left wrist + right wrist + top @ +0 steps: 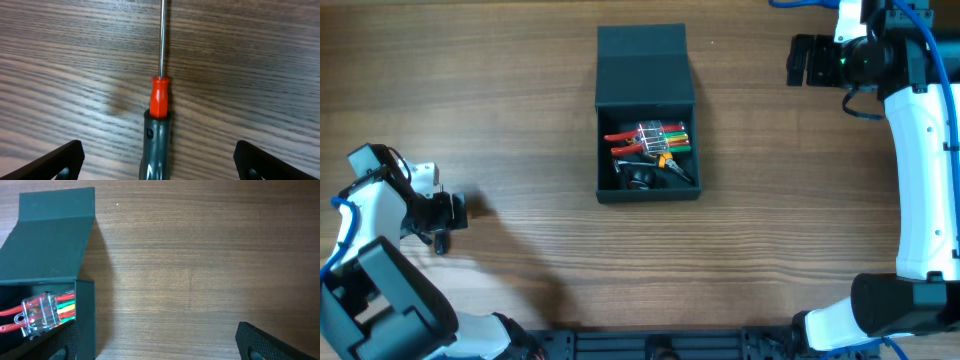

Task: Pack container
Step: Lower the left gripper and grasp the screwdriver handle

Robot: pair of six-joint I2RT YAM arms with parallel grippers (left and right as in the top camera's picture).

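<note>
The container (pixel 648 196) sits mid-table, well away from me on both sides. It is a dark teal-grey, matte, roughly square box, resting flat and square to the table edge. Its hinged lid (pixel 642 62) is thrown open and leans back on the far side. Inside I see a clear-cased bundle of red, green and yellow tools (pixel 655 137) lying crosswise, with something dark below it that I cannot make out. My right wrist view shows the lid (pixel 50 235) and one side wall.
</note>
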